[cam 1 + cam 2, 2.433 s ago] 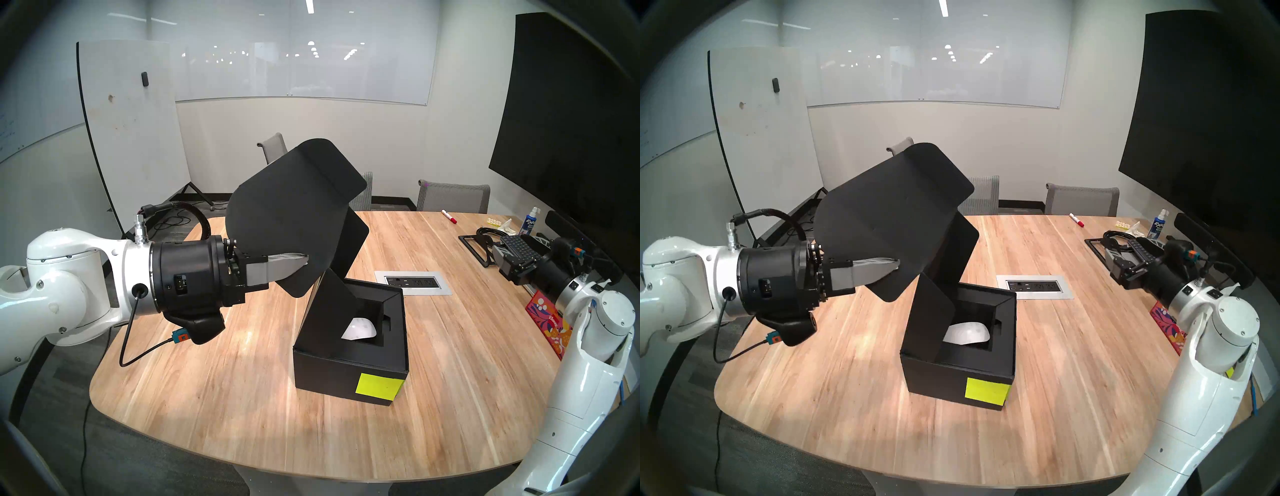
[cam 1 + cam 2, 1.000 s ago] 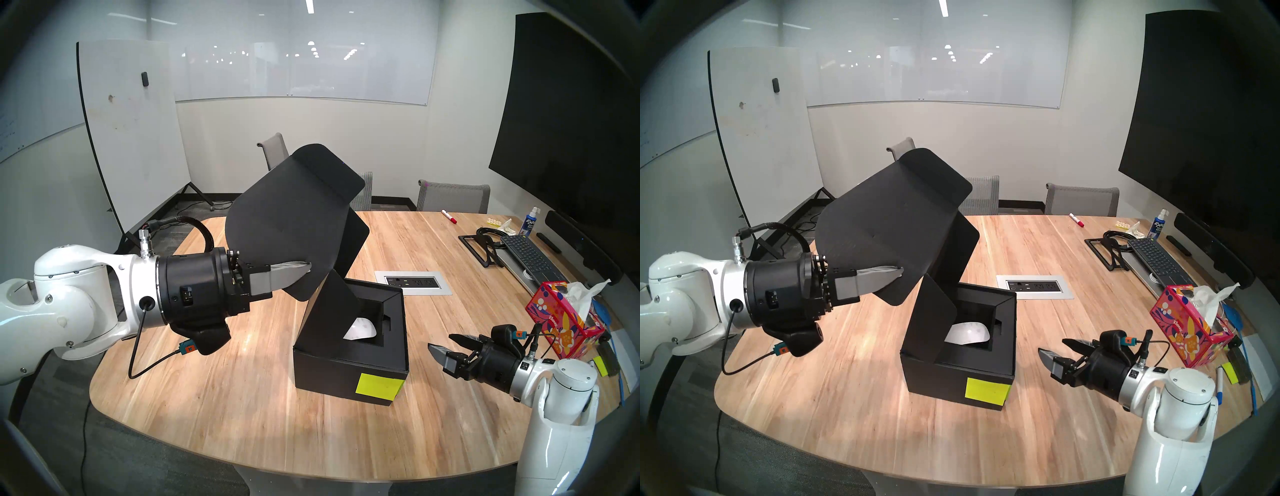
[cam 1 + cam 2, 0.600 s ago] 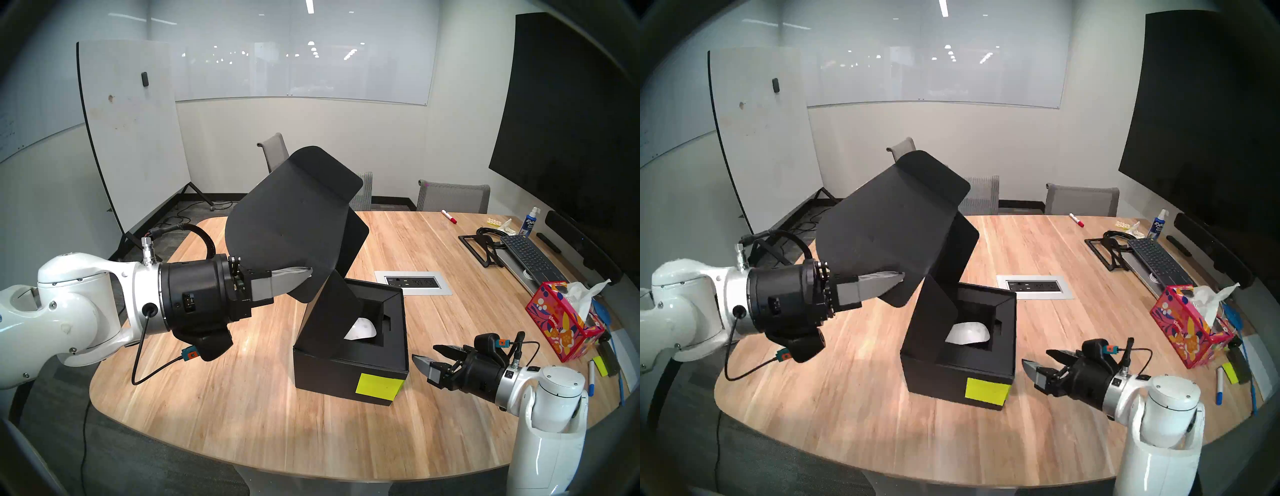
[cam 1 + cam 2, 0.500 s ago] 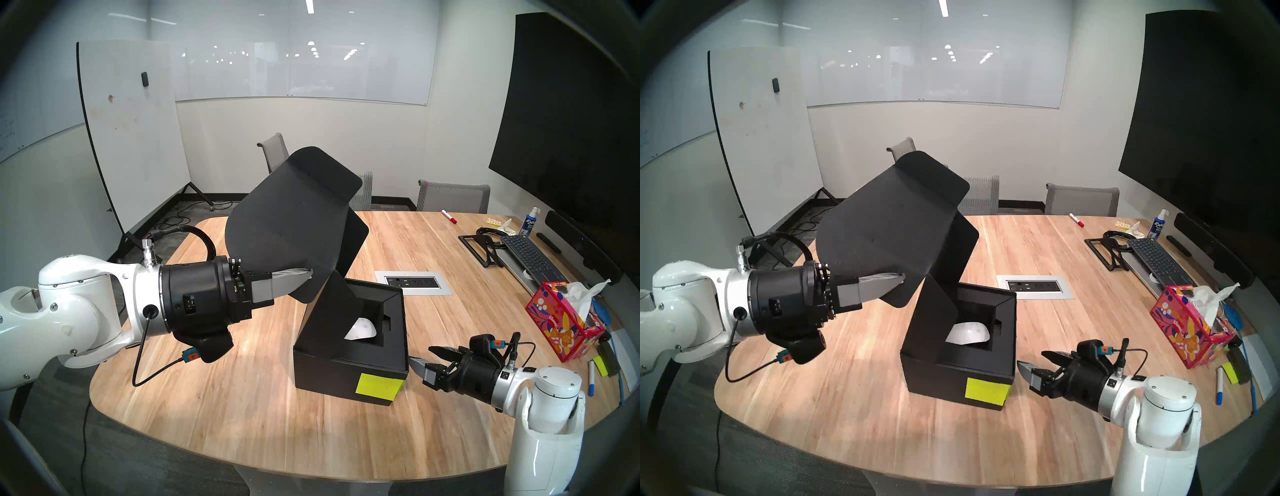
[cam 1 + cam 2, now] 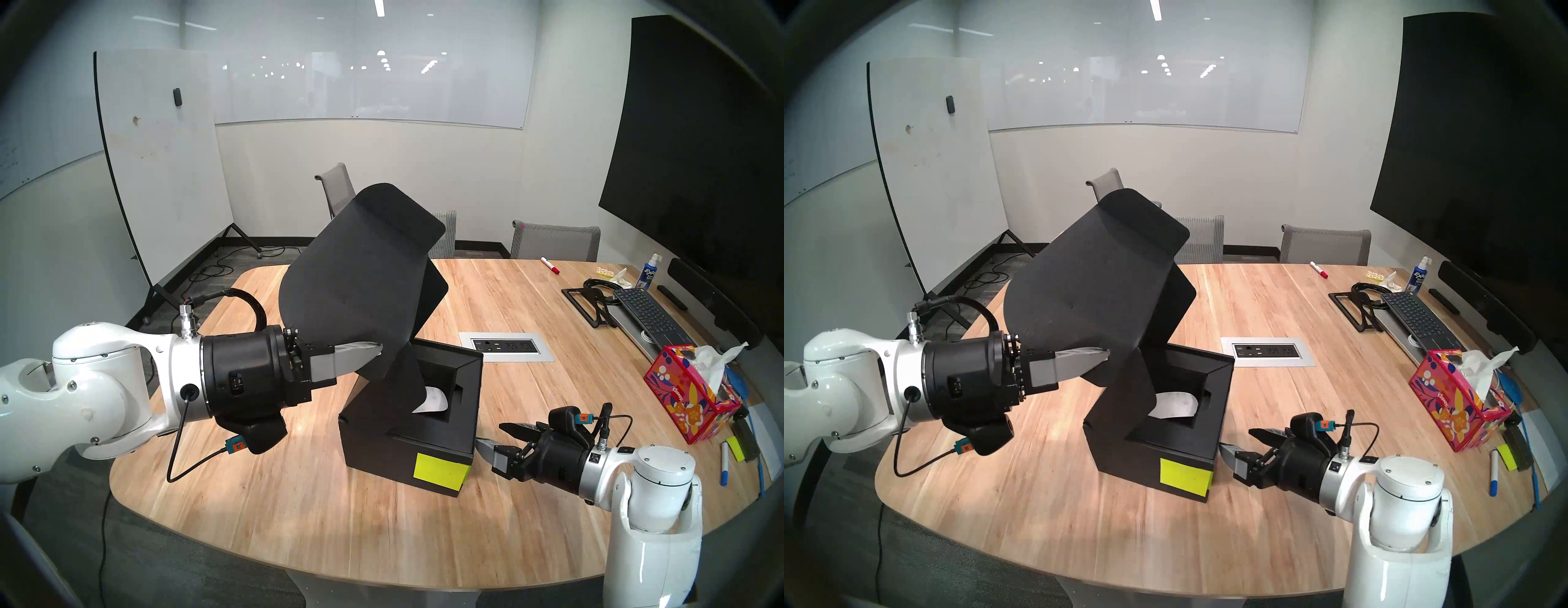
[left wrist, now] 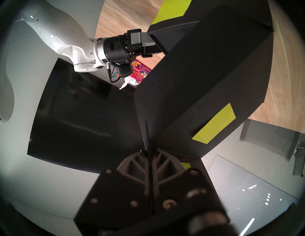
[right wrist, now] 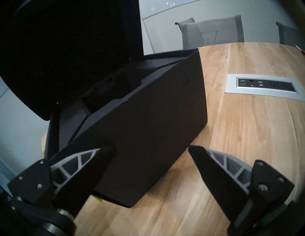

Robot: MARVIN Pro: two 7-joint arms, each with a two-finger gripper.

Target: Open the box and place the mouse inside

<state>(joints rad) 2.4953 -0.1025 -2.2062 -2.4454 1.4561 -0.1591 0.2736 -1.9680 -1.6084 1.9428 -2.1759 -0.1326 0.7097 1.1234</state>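
left gripper (image 5: 373, 349) clamped on box lid (image 5: 360, 271), holding it up so the opening stays clear | mouse (image 5: 433, 400) already inside box (image 5: 407, 441) | right gripper (image 5: 494, 437) jaws apart, against box's right wall, pushing it to the left | table (image 5: 297, 509)

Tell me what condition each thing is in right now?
Black cardboard box: open, on the wooden table.
Black flap lid: raised, pinched.
Small white computer mouse: inside the box.
Left end effector: shut on the lid.
Right end effector: open, empty, beside the box.
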